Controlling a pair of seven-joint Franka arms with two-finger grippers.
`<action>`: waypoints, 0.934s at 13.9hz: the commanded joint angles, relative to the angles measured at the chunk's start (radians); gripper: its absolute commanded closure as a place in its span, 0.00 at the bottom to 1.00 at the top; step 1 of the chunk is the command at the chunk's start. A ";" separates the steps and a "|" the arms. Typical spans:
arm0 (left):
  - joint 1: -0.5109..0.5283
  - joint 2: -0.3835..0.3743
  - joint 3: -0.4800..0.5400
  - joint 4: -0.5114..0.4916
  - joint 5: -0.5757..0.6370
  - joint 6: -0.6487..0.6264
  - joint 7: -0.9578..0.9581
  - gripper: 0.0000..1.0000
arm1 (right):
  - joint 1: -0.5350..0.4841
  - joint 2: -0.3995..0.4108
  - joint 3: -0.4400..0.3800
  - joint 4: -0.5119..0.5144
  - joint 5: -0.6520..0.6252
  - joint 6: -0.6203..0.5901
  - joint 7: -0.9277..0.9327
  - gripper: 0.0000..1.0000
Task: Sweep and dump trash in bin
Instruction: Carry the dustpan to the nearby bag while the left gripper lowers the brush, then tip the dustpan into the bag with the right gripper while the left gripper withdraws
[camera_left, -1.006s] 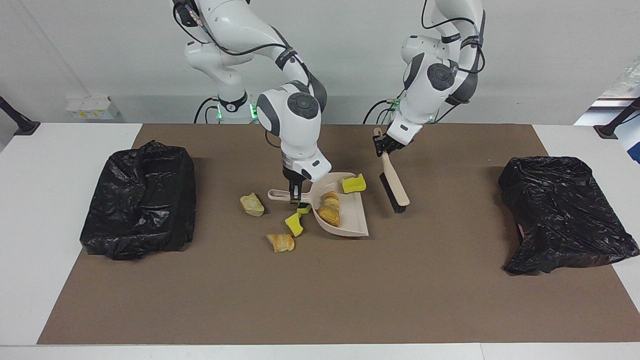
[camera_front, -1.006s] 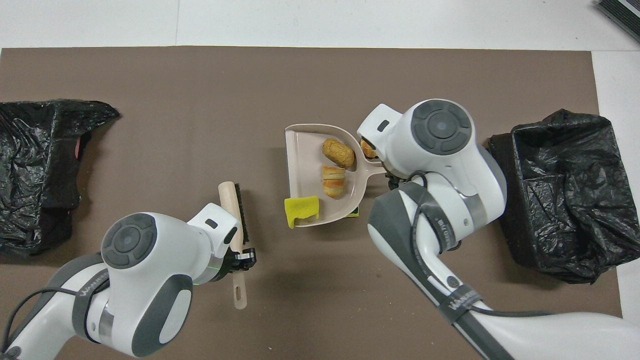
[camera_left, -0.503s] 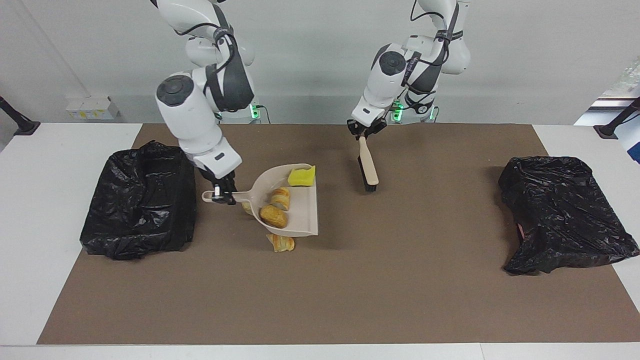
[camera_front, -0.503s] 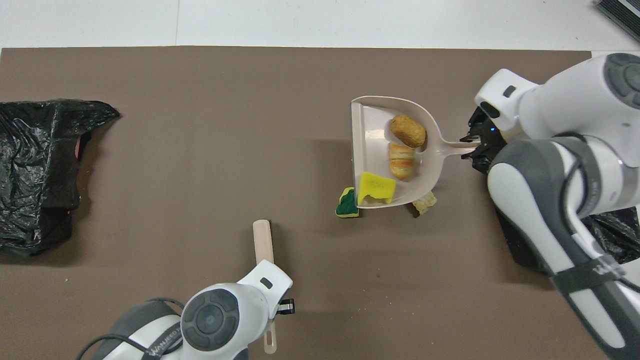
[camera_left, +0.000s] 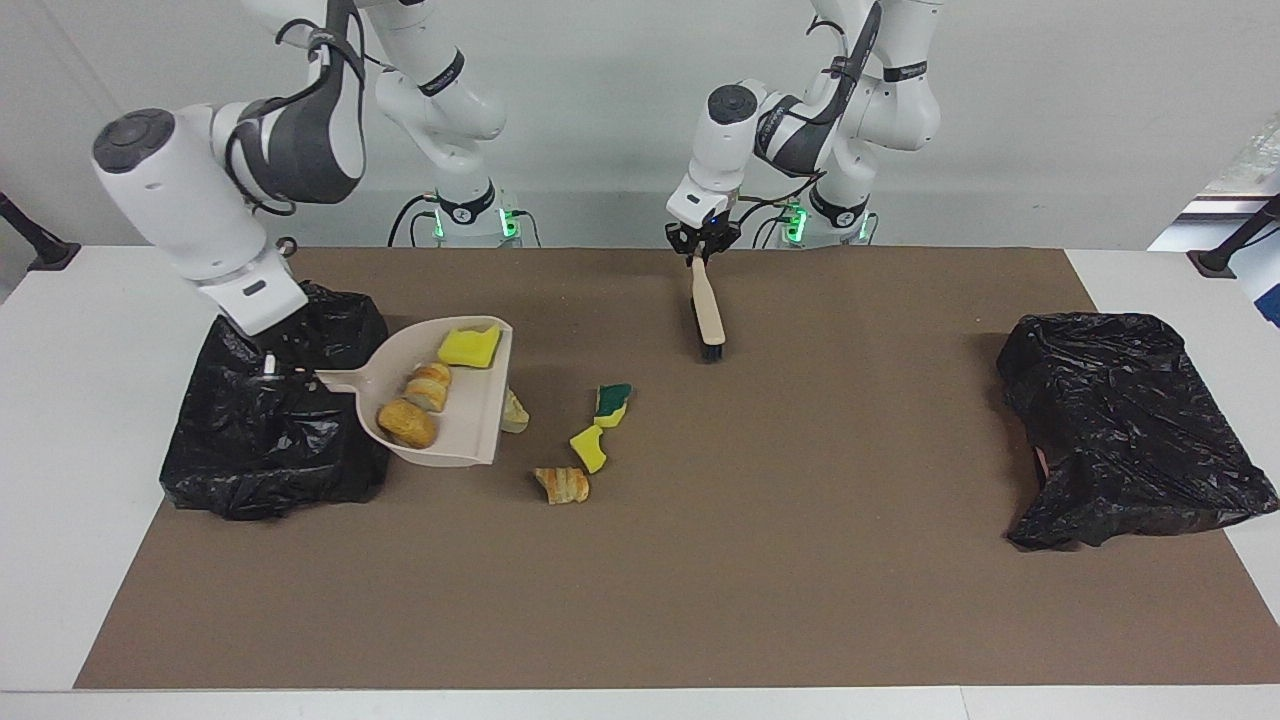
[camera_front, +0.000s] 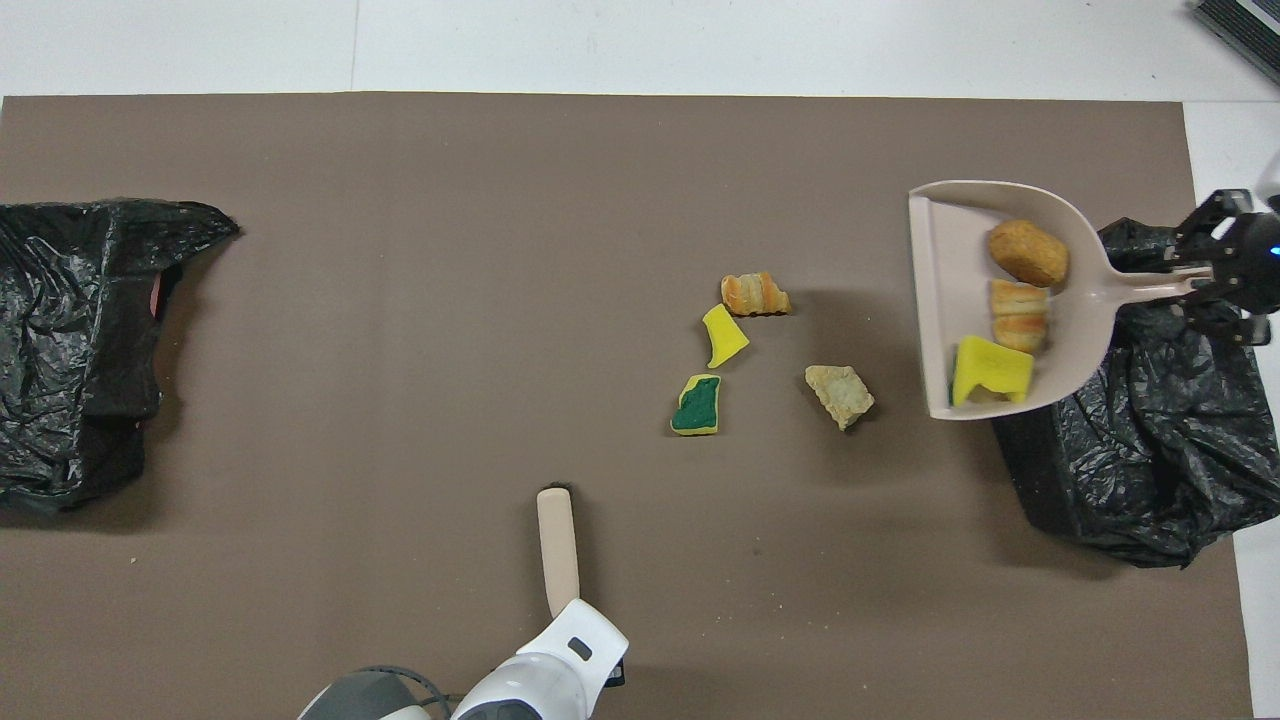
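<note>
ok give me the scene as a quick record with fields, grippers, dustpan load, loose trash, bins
right gripper: shut on dustpan handle, over bin at the right arm's end
left gripper: shut on hand brush, bristles at the mat
dustpan load: yellow sponge piece, sliced roll, brown bun
loose trash: beige chunk, green-backed sponge, yellow scrap, croissant piece
other bin: left arm's end

The right end effector (camera_left: 268, 368) holds the dustpan (camera_left: 470, 410) with three scraps over the bin's (camera_left: 270, 440) edge. Four scraps (camera_front: 745, 345) lie on the bench between it and the left end effector (camera_left: 703, 247).
</note>
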 joint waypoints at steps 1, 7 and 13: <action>0.003 -0.018 0.011 -0.014 0.018 0.013 -0.019 0.00 | -0.111 -0.017 0.007 0.004 -0.022 0.006 -0.203 1.00; 0.222 0.054 0.014 0.097 0.023 -0.002 0.087 0.00 | -0.162 -0.034 0.004 -0.054 -0.305 0.202 -0.382 1.00; 0.557 0.220 0.014 0.278 0.024 -0.014 0.548 0.00 | -0.108 -0.066 0.005 -0.124 -0.626 0.239 -0.128 1.00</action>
